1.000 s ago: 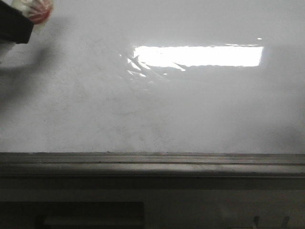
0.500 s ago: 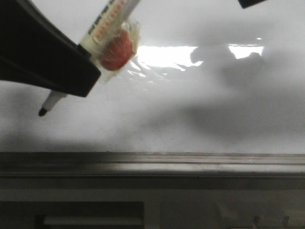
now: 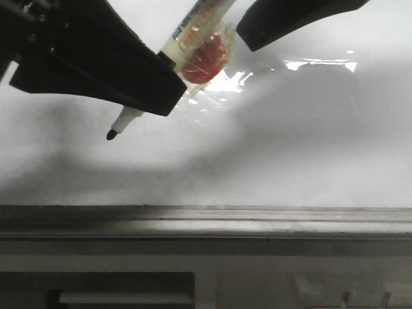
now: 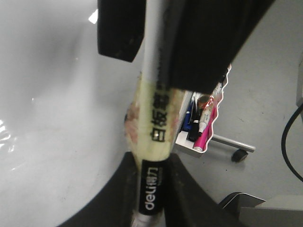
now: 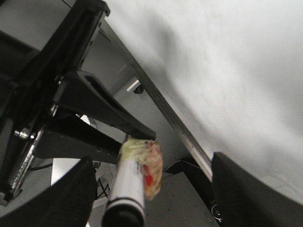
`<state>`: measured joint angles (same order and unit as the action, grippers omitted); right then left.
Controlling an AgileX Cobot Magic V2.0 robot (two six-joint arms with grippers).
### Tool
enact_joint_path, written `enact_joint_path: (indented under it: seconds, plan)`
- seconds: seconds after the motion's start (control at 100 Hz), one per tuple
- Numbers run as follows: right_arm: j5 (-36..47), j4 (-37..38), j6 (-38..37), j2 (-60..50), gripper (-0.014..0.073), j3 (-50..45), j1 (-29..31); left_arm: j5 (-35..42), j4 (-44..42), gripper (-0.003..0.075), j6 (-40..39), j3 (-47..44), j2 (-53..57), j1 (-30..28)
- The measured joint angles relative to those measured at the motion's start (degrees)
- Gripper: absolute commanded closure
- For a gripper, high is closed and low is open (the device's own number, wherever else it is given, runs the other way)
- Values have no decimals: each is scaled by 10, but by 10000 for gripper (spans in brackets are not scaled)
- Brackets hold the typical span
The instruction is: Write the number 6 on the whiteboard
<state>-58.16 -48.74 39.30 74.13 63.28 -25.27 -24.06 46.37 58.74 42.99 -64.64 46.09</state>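
Gleaming whiteboard (image 3: 309, 148) above grey ledge (image 3: 206, 222), unmarked.

We see a glossy white whiteboard (image 3: 290, 148), greyed by soft shadows, with a bright white patch of reflected light and a grey metal ledge (image 3: 206, 222) below it. Our two grippers, left (image 3: 138, 96) and right (image 3: 283, 19), are plain black. The marker (image 3: 187, 38) is white with a black tip and black lettering, banded in pale yellow tape with a red blotch; its barrel end shows a black label with white letters.
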Motion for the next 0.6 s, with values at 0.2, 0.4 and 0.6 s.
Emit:
enact_joint_path:
  seconds: [0.2,0.4,0.6]
  plan:
    - [0,-8,24,3,557,1,0,6,0,740,-1,3,-3,0]
    - [-7,-16,39,3,657,2,-4,10,0,651,-1,3,-3,0]
    - [-8,-11,51,1,645,2,-4,13,14,183,-1,15,-3,-4]
